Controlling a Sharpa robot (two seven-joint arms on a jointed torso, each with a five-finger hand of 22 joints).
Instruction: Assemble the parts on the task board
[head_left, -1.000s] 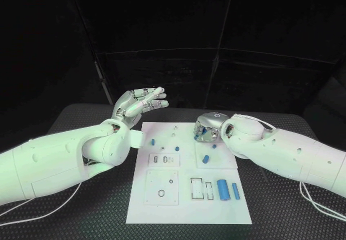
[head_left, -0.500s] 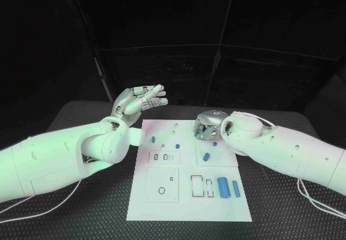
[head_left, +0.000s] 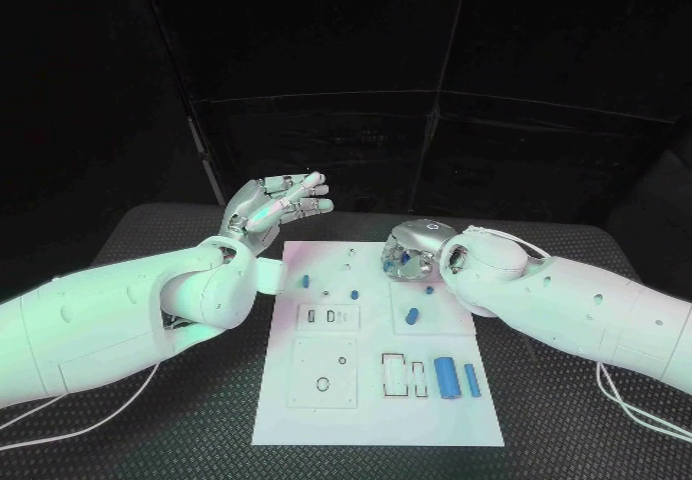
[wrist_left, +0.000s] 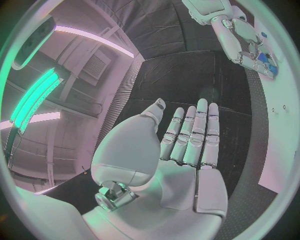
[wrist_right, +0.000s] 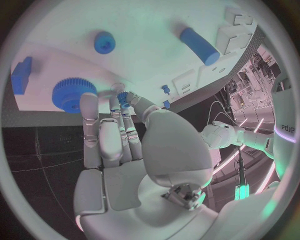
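The white rectangular task board (head_left: 378, 350) sits mid-tabletop. I count two long blue cylinders (head_left: 447, 379) near its right edge. Right hand (head_left: 407, 256) pinches a small blue part (wrist_right: 123, 96) at the far edge, mostly hidden. Left hand (head_left: 277, 205) is raised, spread, holding nothing.

A black table (head_left: 173, 420) — dark, textured mat surface — under everything.

Two long parts (head_left: 457, 379) lie side by side on the task board (head_left: 375, 420) (near edge), right of the slots (head_left: 402, 375).

L robot hand (wrist_left: 181, 150) flat, empty; R robot hand (wrist_left: 250, 42) over task board (wrist_left: 281, 130).
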